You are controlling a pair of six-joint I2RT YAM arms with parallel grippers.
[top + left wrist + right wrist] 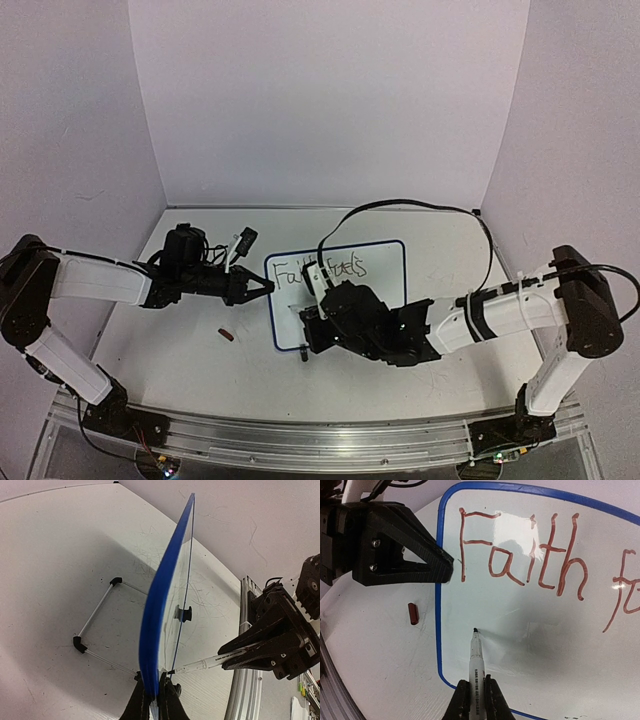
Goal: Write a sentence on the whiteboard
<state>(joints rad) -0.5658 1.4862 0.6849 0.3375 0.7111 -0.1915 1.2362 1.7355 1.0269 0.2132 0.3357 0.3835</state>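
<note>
Your left tool point(156, 700) is pinched narrow on the blue left rim of the board point(385, 262), which stands propped at a tilt on a wire stand point(95, 625) near the middle of the bench point(170, 350), between the two arms. Your right tool point(476, 700) is clamped on a marker point(476, 660), which points at the board face from the near side. Its tip sits on the bare white area below the first word, and from the left wrist it looks to be touching the face. The sentence point(520, 555) so far reads "Faith fuels" along the board's upper part in reddish strokes; the lower part carries no writing. A small red cap point(413, 614) lies on the bench just left of the board, apart from both tools.
</note>
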